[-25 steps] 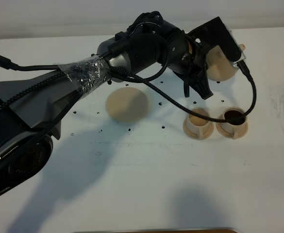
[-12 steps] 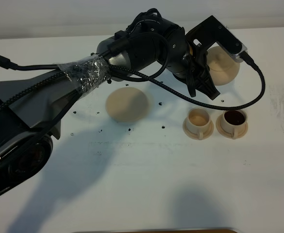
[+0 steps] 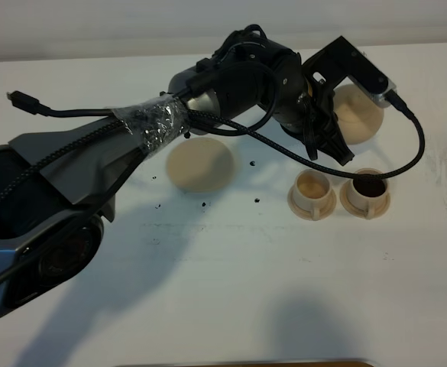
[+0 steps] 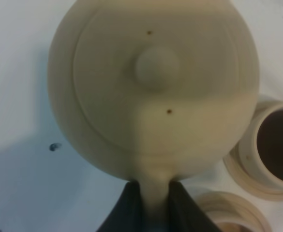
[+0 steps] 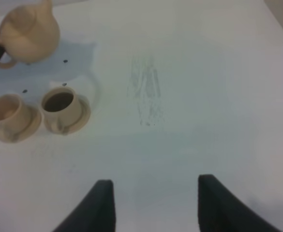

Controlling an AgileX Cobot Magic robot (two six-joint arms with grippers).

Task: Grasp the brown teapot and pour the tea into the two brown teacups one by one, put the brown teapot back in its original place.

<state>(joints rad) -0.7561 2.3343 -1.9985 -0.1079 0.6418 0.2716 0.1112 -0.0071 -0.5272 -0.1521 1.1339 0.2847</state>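
The left gripper (image 4: 156, 205) was pinched narrowly on the loop handle of the teapot (image 3: 358, 115), one dark finger on each side of it, so the pot was firmly in its hold. The pot sat roughly level, lid knob up, just behind the dark-filled cup (image 3: 366, 186) on the far side of it (whether the base was clear of the bench (image 3: 208, 298) I could not tell from these views). That cup held dark tea nearly to its rim and stood on its own small saucer. Touching or almost touching it on the side toward the left arm was the other cup (image 3: 312, 187), whose inside showed only pale, with no dark tea visible. The large saucer (image 3: 200, 165), well away from the dark-filled cup on that same side, lay bare. A few small dark specks (image 3: 255, 164) dotted the bench between the large saucer and the dark-filled cup. The right gripper (image 5: 156, 205) hung with its fingers wide apart and nothing between them, well away from the dark-filled cup over plain bench. By my reading, the task was around halfway: one cup looked poured, the pale one was yet to be filled, and after that the teapot had to go back on the large saucer.
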